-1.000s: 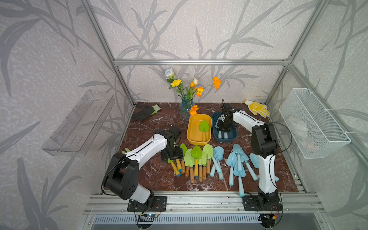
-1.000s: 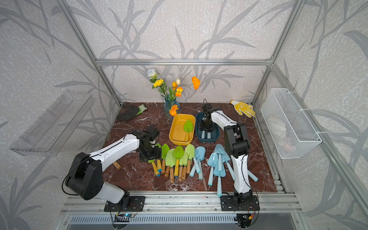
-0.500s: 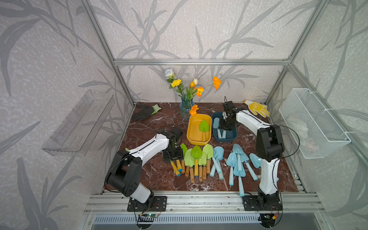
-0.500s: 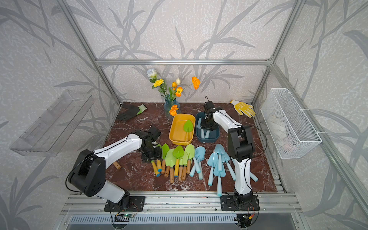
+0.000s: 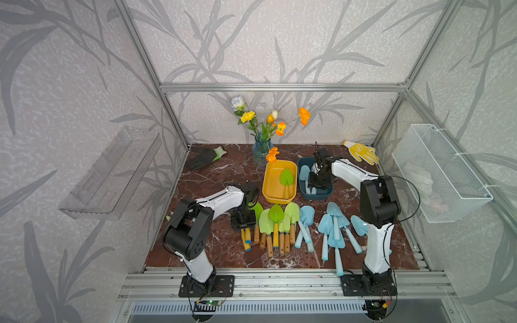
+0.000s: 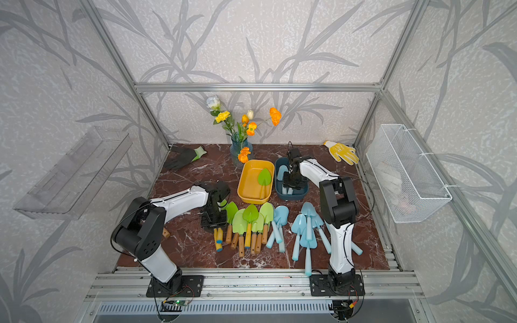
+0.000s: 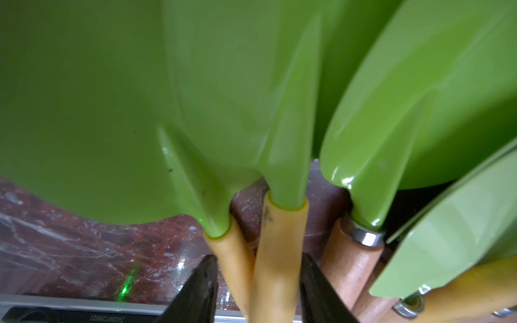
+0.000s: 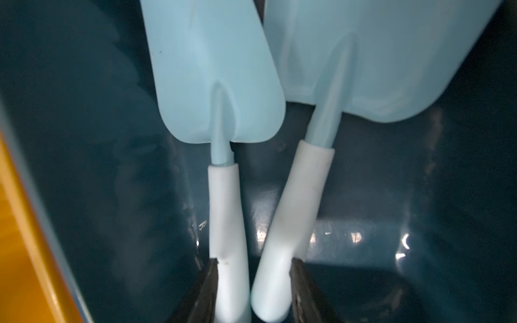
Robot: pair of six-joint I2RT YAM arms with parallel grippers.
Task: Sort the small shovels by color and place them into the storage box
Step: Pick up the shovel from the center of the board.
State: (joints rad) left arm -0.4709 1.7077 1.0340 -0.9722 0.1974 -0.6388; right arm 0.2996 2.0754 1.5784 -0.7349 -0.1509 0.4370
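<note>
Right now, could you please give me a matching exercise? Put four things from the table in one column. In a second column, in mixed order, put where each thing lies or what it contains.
Things:
1. yellow storage box
2. dark blue storage box
3. yellow glove
4. black glove

Place or contents:
A. far corner, on the side of the wire basket
B. contains pale blue shovels
C. far corner, on the side of the clear shelf
D. contains one green shovel

Pairs: 1-D, 2-B, 3-A, 4-C
</note>
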